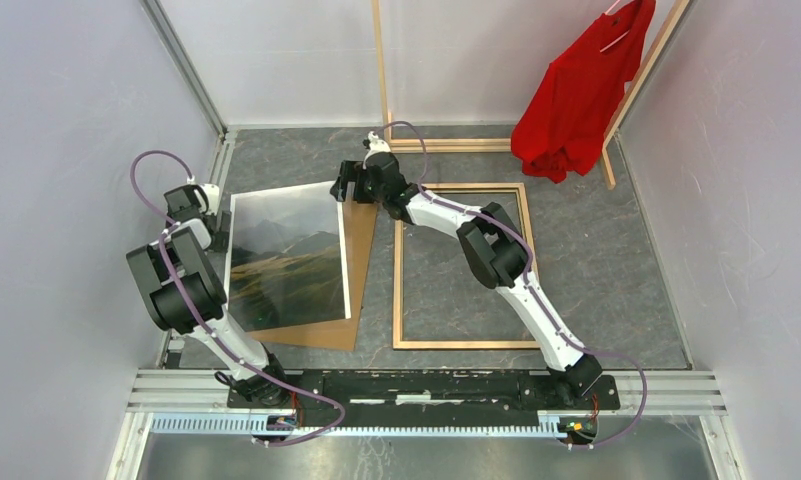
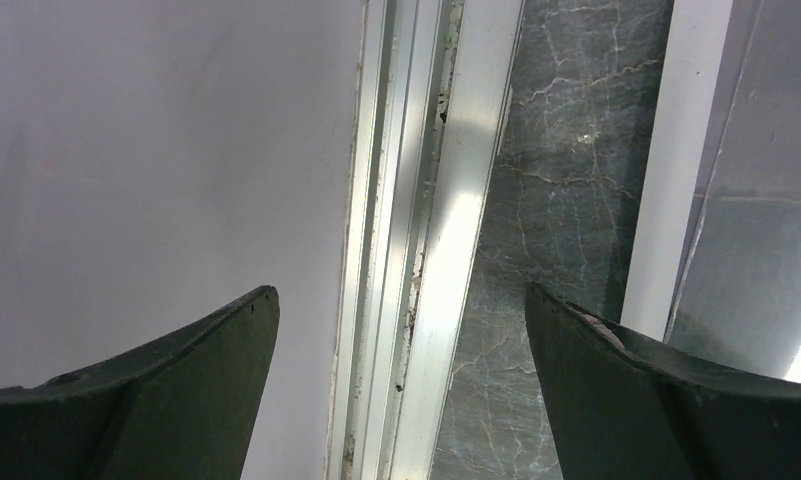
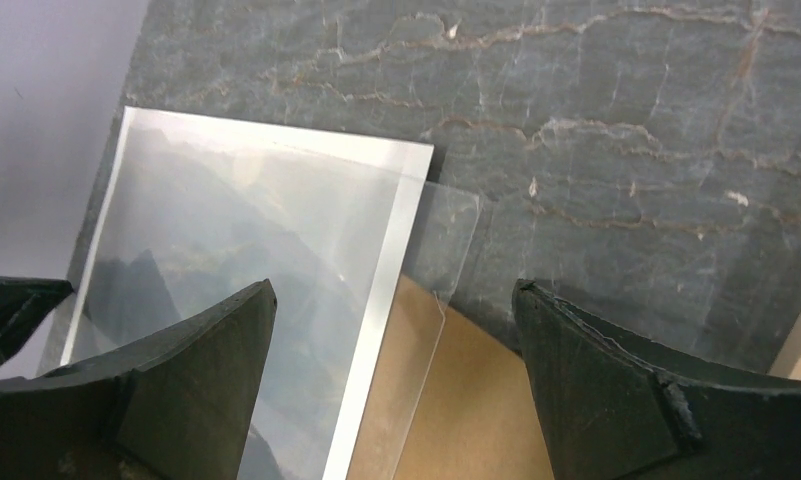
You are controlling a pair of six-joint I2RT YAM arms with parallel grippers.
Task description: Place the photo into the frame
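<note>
The photo (image 1: pixel 291 255), green hills under a pale sky with a white border, lies face up at the left on a brown backing board (image 1: pixel 364 240). The frame (image 1: pixel 398 290) lies flat to its right, light wood side up, with nothing inside it. My right gripper (image 1: pixel 342 186) hovers open over the photo's far right corner. In the right wrist view the photo (image 3: pixel 246 230), a clear sheet's corner (image 3: pixel 444 235) and the board (image 3: pixel 476 400) lie between and below the fingers of that gripper (image 3: pixel 394 300). My left gripper (image 1: pixel 218 216) stands open at the photo's far left edge (image 2: pixel 676 180).
A wooden clothes rack with a red shirt (image 1: pixel 581 90) stands at the back right. Grey walls close in both sides. An aluminium rail (image 2: pixel 446 250) runs along the left wall, right beside the left gripper (image 2: pixel 401 300). Dark marbled tabletop (image 3: pixel 626 150) lies beyond the photo.
</note>
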